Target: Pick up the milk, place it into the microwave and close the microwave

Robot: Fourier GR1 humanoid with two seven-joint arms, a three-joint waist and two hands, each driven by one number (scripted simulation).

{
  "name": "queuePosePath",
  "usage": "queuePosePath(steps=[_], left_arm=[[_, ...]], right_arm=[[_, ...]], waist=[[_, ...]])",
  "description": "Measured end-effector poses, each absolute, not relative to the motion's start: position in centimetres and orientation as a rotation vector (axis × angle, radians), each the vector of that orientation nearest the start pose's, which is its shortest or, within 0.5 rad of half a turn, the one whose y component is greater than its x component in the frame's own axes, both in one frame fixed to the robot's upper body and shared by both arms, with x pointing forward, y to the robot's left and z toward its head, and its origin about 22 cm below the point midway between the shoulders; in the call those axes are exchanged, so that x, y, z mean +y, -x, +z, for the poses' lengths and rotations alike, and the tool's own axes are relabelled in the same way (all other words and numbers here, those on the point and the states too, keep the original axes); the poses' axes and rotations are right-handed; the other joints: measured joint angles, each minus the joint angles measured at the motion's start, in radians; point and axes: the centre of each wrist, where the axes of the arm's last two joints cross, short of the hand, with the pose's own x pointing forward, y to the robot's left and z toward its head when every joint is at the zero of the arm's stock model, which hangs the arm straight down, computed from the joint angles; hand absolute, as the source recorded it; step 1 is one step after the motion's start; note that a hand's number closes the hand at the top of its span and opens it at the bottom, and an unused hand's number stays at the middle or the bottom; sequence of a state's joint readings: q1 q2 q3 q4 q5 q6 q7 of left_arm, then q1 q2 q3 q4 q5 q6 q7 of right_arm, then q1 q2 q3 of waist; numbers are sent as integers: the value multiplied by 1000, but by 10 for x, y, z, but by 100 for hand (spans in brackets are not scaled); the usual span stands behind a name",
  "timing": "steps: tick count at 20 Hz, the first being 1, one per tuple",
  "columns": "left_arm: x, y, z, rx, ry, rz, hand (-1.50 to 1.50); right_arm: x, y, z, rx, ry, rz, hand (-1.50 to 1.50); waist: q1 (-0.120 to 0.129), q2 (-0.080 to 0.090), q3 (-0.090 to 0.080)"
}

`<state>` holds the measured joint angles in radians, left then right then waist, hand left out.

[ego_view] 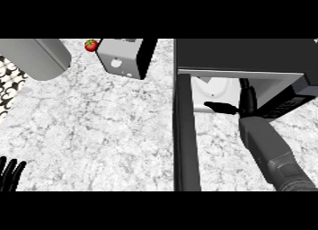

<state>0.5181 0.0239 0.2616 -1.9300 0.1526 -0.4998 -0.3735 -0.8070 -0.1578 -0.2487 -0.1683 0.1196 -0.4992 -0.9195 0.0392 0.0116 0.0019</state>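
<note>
My right hand [236, 107] is inside the microwave [254, 58] at upper right, can't tell fingers or see the milk, left hand [6, 174] resting open bottom-left; risk: forearm clips open door [185, 134] pulling out.

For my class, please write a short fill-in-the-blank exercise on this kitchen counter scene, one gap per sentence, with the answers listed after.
1. The right hand reaches into the open ____.
2. The microwave door stands ____.
3. The small fruit near the counter's far edge is coloured ____.
4. The left hand rests, fingers up, at the view's lower ____ corner.

Missing words: microwave; open; red; left
</note>
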Motion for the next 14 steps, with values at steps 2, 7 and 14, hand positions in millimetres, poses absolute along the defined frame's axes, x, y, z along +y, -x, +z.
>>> queuePosePath(steps=[2,7,14], left_arm=[[324,-97,14,-1856,55,-44,-150],[315,-95,11,-1835,152,-91,-150],[295,-92,9,-1812,284,-137,-150]], right_arm=[[-237,-370,-69,-1861,553,184,-150],[-227,-345,-97,-1853,419,127,-150],[-224,-311,-124,-1861,175,76,-150]], waist=[[-5,-4,-1],[-29,-11,-1],[-50,-19,-2]])
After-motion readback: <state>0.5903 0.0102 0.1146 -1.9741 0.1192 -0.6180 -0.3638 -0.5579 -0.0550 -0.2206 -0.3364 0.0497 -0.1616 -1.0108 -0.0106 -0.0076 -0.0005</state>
